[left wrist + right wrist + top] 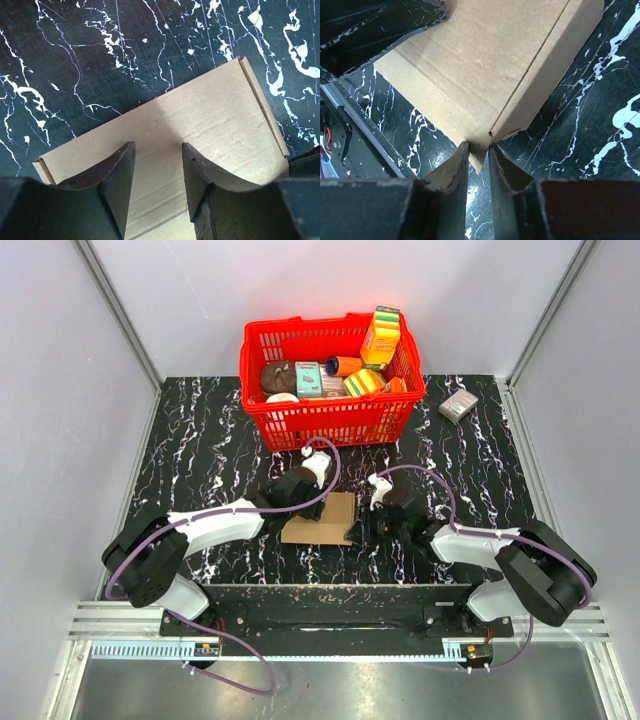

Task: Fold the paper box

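**A:** Where on the table (200,440) is the paper box (318,525)?

**B:** It lies flat in the middle, just in front of both arms. That puts each arm close to one side of it.

**A:** And the hands?

**B:** The left hand (157,148) hangs over the broad panel with its fingers apart, gripping nothing. I'd guess it is there to pin the sheet down, though I can't tell whether it touches. The right hand (477,146) is closed on a small tab at the box's corner, probably so it can lift that side along the crease.

**A:** Is anything in the way?

**B:** The red basket (330,425), full of printed packages (381,335), stands just beyond the box, so a panel swung up could brush its front wall. The small grey-pink box (459,405) sits well apart, at the far right.
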Available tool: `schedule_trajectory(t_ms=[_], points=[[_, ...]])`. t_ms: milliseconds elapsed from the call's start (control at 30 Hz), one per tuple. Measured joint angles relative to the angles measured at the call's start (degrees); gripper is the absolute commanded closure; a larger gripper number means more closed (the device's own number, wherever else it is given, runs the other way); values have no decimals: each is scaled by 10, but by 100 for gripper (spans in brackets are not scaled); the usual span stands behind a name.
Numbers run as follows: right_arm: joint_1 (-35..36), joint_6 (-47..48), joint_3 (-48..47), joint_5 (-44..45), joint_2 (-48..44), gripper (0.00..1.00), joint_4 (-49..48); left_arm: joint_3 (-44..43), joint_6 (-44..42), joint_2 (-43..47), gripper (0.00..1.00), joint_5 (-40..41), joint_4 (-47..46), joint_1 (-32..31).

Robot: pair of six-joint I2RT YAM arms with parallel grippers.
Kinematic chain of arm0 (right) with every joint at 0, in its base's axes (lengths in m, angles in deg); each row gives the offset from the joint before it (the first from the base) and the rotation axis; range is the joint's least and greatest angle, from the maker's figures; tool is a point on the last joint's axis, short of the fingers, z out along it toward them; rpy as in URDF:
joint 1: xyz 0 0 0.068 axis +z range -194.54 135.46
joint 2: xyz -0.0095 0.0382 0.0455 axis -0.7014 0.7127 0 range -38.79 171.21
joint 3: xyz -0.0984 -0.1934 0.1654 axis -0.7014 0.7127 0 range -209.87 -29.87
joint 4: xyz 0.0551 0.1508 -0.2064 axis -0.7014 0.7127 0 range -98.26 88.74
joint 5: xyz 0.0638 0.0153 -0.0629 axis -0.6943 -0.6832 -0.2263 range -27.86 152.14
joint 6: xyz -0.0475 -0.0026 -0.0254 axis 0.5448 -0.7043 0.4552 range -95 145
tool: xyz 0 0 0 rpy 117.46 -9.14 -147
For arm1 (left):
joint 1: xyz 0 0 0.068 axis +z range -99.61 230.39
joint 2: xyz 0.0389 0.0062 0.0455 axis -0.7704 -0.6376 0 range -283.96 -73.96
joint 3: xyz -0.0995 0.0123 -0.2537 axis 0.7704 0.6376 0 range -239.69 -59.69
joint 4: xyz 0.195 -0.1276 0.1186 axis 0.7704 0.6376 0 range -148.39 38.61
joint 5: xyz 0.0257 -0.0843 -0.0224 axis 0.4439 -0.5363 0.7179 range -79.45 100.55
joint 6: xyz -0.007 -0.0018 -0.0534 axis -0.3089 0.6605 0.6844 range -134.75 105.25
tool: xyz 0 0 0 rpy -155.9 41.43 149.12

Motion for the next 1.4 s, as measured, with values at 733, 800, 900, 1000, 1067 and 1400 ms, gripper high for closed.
schedule_trajectory(t_ms=[733, 800, 900, 1000, 1067, 1400], points=[[0, 50, 18, 32, -22, 69, -12, -5, 0, -7, 54, -7, -6, 0], [0, 53, 18, 34, -22, 69, -12, -5, 0, -7, 55, -8, -6, 0], [0, 54, 18, 37, -21, 69, -12, -5, 0, -8, 55, -8, -6, 0], [0, 56, 18, 40, -20, 69, -12, -5, 0, -8, 55, -9, -6, 0], [0, 56, 18, 45, -16, 68, -14, -5, 0, -9, 55, -10, -7, 0], [0, 56, 41, 50, 11, 60, -85, -9, -4, -13, 55, -12, -9, 0]])
